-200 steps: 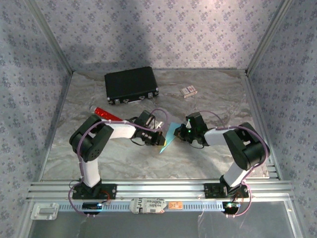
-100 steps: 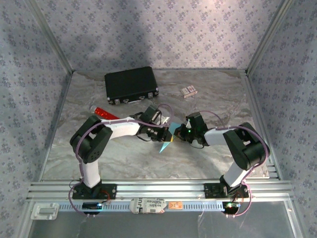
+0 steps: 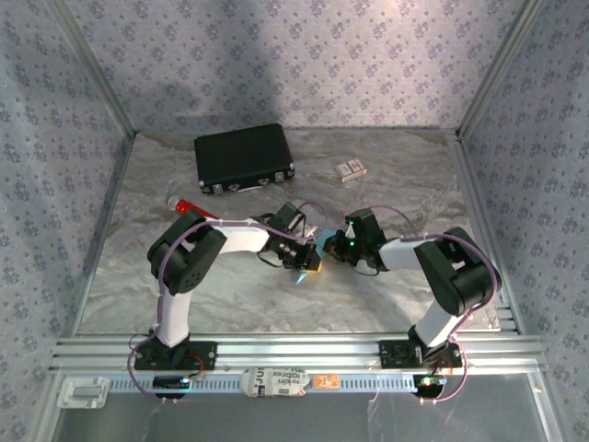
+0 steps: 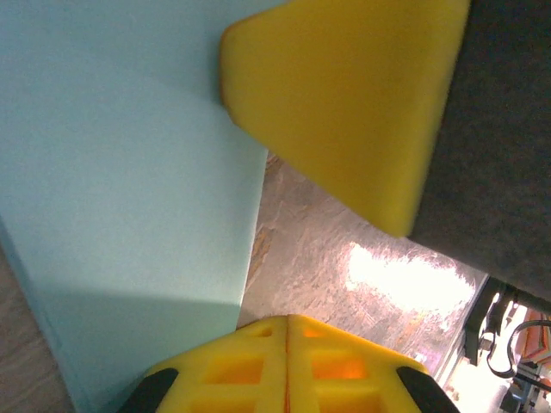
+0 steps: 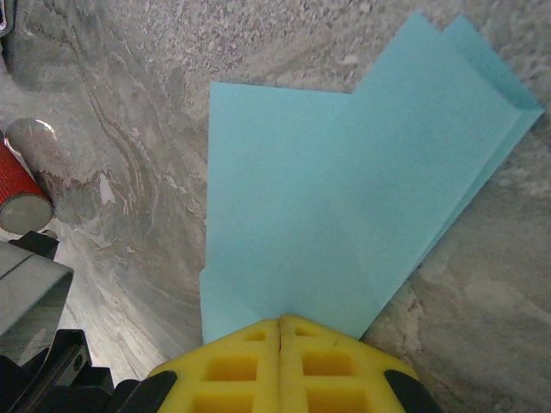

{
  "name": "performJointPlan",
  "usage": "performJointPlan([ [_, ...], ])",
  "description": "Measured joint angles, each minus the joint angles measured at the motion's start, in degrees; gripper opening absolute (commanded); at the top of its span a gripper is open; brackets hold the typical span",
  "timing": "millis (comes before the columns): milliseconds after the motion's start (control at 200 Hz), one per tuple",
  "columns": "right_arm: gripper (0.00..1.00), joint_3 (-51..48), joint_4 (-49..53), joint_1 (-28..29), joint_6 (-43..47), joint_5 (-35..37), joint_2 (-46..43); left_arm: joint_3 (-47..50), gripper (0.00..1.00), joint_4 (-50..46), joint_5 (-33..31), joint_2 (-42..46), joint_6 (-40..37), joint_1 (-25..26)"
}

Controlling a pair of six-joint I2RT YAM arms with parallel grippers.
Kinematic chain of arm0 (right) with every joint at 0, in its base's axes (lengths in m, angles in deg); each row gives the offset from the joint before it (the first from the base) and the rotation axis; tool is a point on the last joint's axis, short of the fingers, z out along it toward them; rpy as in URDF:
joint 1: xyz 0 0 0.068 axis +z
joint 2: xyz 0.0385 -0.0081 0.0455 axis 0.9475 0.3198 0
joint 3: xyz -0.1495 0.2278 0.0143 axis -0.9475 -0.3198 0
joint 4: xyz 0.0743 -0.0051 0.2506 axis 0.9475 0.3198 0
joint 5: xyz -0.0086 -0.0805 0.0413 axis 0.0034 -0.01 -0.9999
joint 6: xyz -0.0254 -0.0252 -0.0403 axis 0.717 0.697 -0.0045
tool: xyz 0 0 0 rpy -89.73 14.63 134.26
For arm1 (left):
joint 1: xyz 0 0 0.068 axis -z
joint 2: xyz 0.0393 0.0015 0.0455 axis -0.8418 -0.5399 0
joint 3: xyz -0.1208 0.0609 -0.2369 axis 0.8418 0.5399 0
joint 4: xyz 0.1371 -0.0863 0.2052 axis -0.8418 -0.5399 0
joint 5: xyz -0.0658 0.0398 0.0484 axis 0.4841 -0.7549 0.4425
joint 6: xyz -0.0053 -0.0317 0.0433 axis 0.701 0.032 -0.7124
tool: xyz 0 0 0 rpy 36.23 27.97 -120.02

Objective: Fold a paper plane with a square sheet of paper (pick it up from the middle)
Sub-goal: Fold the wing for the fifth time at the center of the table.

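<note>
We see right pincer (image 5: 281, 322) clenched on folded cyan paper (image 5: 344, 198) (crease at its tips); left pincer (image 4: 287, 320) clenched, paper just beside.

Smooth matt paper (image 5: 344, 198), table (image 5: 129, 103) perhaps marbled vinyl

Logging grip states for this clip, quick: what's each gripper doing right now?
Left gripper: closed, against the folded paper; hold cannot be told.
Right gripper: closed on the folded paper.

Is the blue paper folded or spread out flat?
Folded: the right wrist view shows the blue paper in overlapping layers with crease lines, not one flat square.
</note>
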Motion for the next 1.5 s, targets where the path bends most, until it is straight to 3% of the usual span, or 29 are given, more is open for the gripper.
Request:
performJointPlan([
  [615,0.01,0.00,-0.70,-0.20,0.00,-0.63,0.50,1.27,0.07,-3.32,-0.83,4.28,-0.52,0.00],
  [1214,0.00,-0.11,-0.85,-0.35,0.02,-0.87,0.50,14.16,0.05,0.02,2.97,9.92,-1.18,-5.16],
  [1499,0.04,0.90,0.68,-0.96,3.02,-1.51,0.46,17.84,0.09,-0.66,2.84,18.08,1.11,-5.51],
])
